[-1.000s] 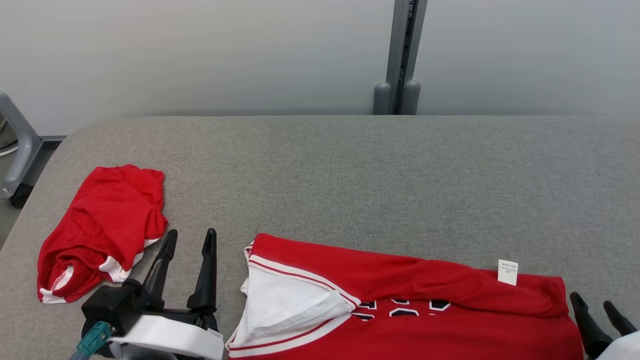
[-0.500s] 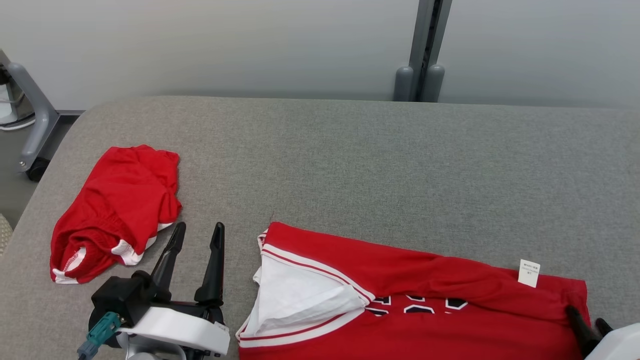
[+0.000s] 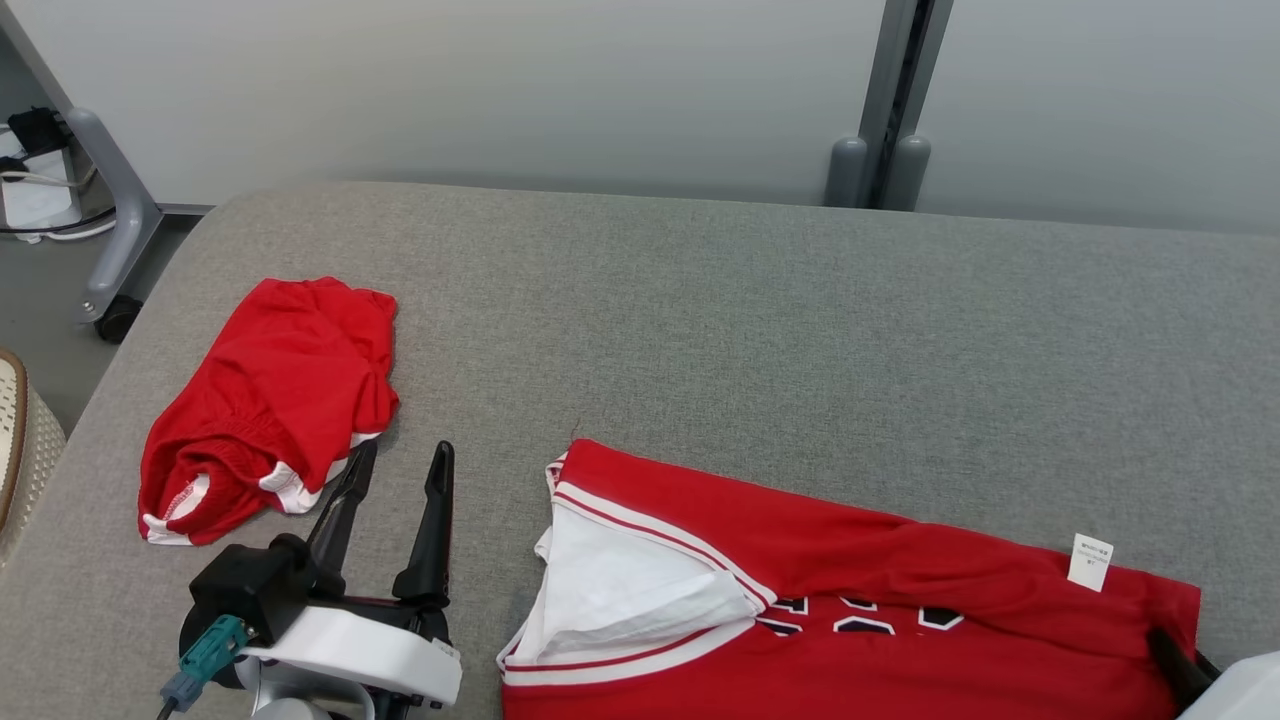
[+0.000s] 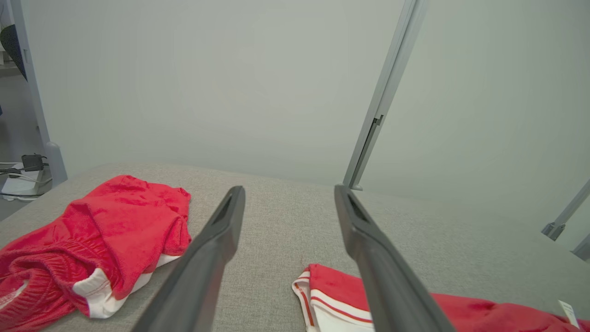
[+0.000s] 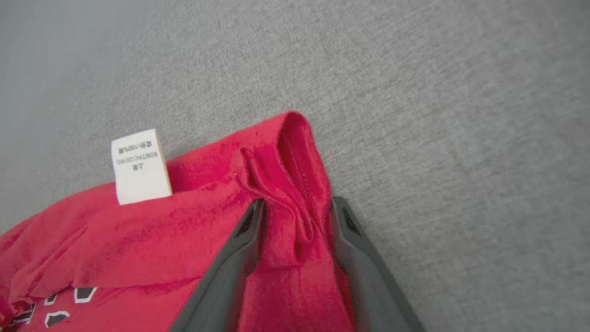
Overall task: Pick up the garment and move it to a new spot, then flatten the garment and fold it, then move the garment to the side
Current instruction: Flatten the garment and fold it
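Observation:
The garment [image 3: 850,580], a red jersey with white trim and dark numerals, lies flat on the grey table [image 3: 750,320] at the near right. Its white label [image 3: 1090,562] sticks up near the right corner. My right gripper [image 3: 1180,660] is at that corner. In the right wrist view its jaws [image 5: 297,203] stand apart on either side of a bunched fold of the garment's [image 5: 184,230] hem, next to the label [image 5: 138,166]. My left gripper [image 3: 404,450] hovers open left of the jersey's collar, holding nothing. Its open gripper [image 4: 289,189] points over the bare table.
A second red piece, folded shorts [image 3: 270,400] with white trim, lies at the table's left, just beyond my left fingers. A grey post [image 3: 880,170] stands behind the table. A wheeled frame leg [image 3: 110,230] and a woven basket [image 3: 20,440] are past the left edge.
The head camera has turned, shifting the whole picture. My right gripper has slid onto the jersey's right corner and its jaws have narrowed around the hem. The left gripper stays open.

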You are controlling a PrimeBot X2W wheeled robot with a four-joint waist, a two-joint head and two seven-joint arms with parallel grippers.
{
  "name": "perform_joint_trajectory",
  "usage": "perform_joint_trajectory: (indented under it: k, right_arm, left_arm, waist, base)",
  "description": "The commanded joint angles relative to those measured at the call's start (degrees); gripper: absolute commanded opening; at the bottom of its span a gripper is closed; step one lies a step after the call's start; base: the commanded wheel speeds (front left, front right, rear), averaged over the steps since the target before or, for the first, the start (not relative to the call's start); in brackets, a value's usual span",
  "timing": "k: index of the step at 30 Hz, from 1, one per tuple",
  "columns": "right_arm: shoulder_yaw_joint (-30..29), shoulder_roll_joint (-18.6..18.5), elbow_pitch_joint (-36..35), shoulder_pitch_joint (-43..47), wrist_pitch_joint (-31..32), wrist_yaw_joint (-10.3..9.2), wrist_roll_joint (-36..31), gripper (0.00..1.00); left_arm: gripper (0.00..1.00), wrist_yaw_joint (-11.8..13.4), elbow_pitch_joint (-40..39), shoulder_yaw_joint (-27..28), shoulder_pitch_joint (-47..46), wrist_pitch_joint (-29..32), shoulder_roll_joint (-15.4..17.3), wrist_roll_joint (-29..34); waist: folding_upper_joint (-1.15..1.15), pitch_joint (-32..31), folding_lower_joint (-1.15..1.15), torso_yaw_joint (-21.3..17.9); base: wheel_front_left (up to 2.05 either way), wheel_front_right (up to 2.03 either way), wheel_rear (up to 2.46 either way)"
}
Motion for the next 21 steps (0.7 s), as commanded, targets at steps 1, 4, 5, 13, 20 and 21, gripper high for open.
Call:
perform_joint_trajectory:
  k: [1,4,5,13,20,21]
  right_arm:
    - [1.9,2.0,1.0,0.6,1.5,0.16,0.8,0.00]
    - [2.5,1.3,0.5,0.4,0.3,0.15,1.8,0.00]
    - [2.8,1.0,0.3,0.4,0.0,0.15,2.1,0.00]
    - [1.7,-2.0,-2.0,-1.8,-3.3,0.15,6.4,0.00]
    - [-1.2,-8.4,-0.7,-4.1,-4.4,0.09,5.9,0.00]
    - [-1.8,-9.1,-0.4,-4.3,-4.7,0.10,5.7,0.00]
  left_arm:
    - [1.00,0.0,0.0,0.1,-1.0,0.1,0.4,0.0]
    - [1.00,0.2,0.0,0.0,-0.8,0.2,0.5,-0.1]
    - [1.00,0.2,0.0,0.0,-0.7,0.2,0.5,-0.2]
    - [1.00,0.8,-0.4,0.1,-0.1,0.1,0.5,-0.1]
    - [1.00,1.1,-0.4,0.5,0.1,-0.1,0.5,0.0]
    - [1.00,1.2,-0.3,0.5,0.2,-0.1,0.3,0.0]
  waist:
    - [0.00,-0.1,0.00,0.2]
    - [0.00,-0.3,0.00,0.5]
    - [0.00,-0.4,0.00,0.6]
    - [0.00,-0.9,0.00,0.3]
    - [0.00,-1.0,0.00,-0.5]
    - [0.00,-1.1,0.00,-0.5]
  base:
    - [0.00,0.00,0.00]
    - [0.00,0.00,0.00]
    - [0.00,0.00,0.00]
    - [0.00,0.00,0.00]
    - [0.00,0.00,0.00]
    - [0.00,0.00,0.00]
